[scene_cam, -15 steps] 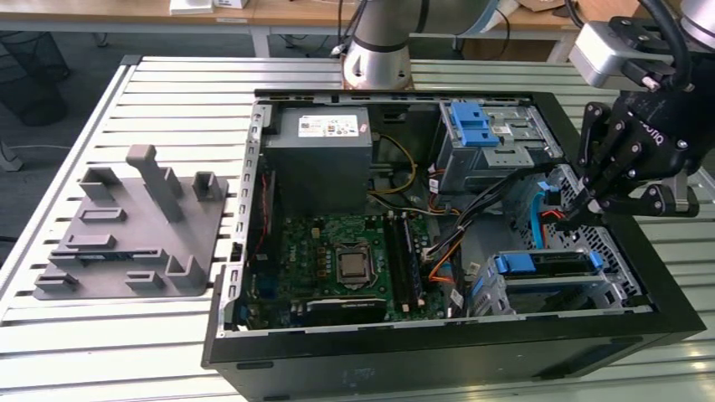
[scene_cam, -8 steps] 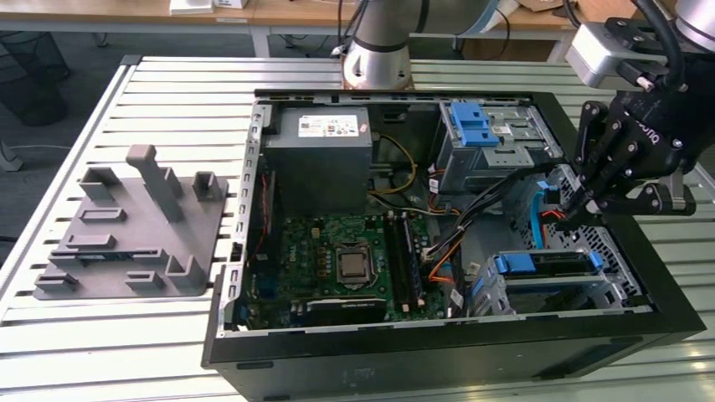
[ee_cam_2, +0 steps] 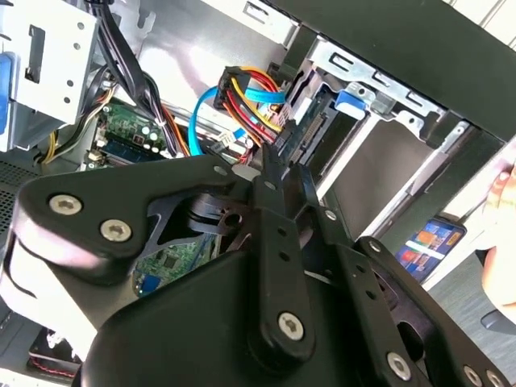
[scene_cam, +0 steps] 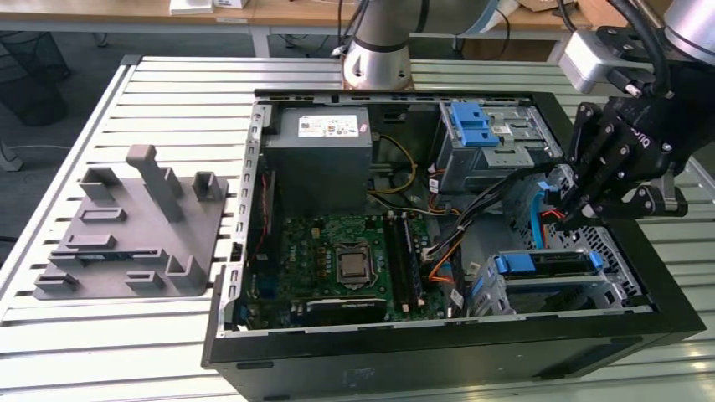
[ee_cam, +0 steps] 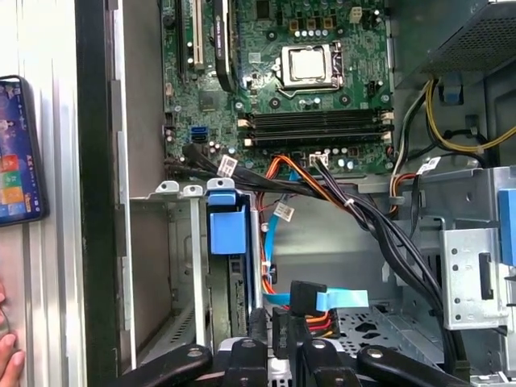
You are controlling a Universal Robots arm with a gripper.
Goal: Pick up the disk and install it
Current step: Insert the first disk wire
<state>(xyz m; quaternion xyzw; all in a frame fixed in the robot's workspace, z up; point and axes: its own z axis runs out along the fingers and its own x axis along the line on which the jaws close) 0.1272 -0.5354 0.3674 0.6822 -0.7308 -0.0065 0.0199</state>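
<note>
Black computer case (scene_cam: 447, 352) is seen lying open on a slatted metal table (scene_cam: 67, 335), with a grey fixture block (scene_cam: 134, 226) beside it, on the exterior view's left. White stickers are noted on the grey power-supply box (scene_cam: 324, 155); their print is left unread. The disk (scene_cam: 542, 264), blue-framed, is seated in the lower drive bay. The gripper (scene_cam: 570, 219) is held above the cables (ee_cam: 310, 302); the jaws are slightly open.
</note>
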